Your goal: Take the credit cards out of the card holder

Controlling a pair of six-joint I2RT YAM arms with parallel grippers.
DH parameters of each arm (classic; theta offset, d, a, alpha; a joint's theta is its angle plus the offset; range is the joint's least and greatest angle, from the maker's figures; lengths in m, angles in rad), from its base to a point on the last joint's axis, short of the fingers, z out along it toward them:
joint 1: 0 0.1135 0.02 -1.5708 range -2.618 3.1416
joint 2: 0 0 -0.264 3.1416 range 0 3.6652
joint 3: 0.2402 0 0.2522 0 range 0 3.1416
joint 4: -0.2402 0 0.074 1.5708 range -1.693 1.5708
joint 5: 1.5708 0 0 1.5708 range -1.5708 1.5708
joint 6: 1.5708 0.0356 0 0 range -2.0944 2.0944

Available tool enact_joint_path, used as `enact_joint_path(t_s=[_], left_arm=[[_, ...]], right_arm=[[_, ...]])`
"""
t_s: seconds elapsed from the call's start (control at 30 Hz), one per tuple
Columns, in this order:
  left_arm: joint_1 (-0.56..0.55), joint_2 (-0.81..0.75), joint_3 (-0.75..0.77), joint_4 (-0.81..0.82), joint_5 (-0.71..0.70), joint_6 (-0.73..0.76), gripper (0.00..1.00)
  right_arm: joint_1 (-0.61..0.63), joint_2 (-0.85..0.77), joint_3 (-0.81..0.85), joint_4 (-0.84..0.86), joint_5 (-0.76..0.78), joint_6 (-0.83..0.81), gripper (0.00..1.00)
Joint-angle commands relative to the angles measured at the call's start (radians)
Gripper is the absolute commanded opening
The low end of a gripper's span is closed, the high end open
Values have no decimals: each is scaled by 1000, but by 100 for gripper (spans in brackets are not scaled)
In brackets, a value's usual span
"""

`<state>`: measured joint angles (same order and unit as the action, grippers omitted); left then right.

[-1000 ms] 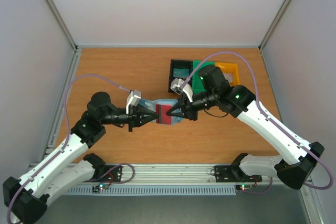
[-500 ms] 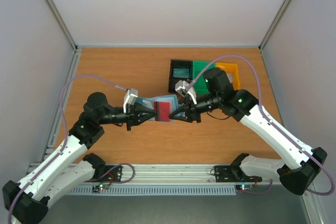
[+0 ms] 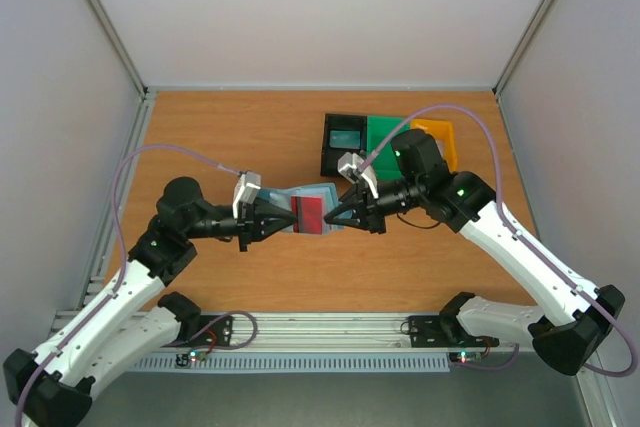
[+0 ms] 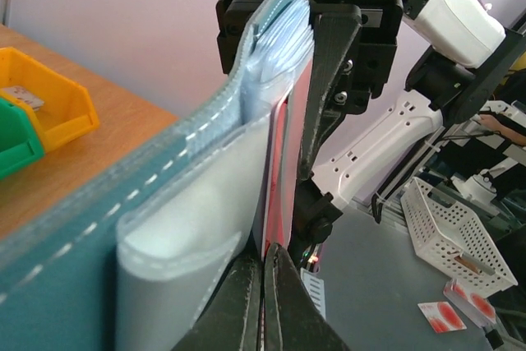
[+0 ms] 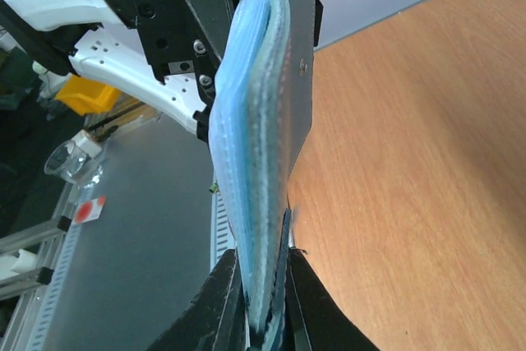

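Note:
The blue-grey card holder (image 3: 318, 194) is held above the table's middle between both grippers. My right gripper (image 3: 334, 216) is shut on its right edge; the right wrist view shows the holder (image 5: 255, 170) edge-on between the jaws. My left gripper (image 3: 289, 216) is shut on a red credit card (image 3: 311, 214) that sticks out of the holder's pocket toward the left. In the left wrist view the red card (image 4: 279, 178) runs edge-on from my fingertips up beside the pale pockets of the holder (image 4: 189, 228).
A black bin (image 3: 345, 143), a green bin (image 3: 384, 135) and a yellow bin (image 3: 438, 136) stand in a row at the back right of the wooden table (image 3: 220, 137). Grey walls close in the left and right sides.
My left gripper has barely moved, and the red card shows about as much outside the holder as before. The right gripper and the holder have barely moved either.

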<state>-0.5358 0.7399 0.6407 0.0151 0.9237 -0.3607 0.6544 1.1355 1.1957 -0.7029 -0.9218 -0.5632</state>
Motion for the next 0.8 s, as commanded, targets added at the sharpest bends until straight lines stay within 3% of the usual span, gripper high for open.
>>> enact_joint_path(t_s=[0.0,0.13,0.4,0.6,0.77], left_arm=[[25,-27,23,-93,17,72,0],[25,-21,12,-40,47,83,0],[12,16,-20,100,17,-36,0],[31,-6,-3,-6,-50,-17,0],[69,-23,5,-86,-50,10,0]], right_arm=[[-53,-44,-12,-12,-34,-1,1],[-57,-26,-7,25,-92,34,1],[-57,-2,-16,84,-149,85,1],[-68,-39,-22,3,-87,13,1],[-199,-27,-65,-32,-87,78,1]])
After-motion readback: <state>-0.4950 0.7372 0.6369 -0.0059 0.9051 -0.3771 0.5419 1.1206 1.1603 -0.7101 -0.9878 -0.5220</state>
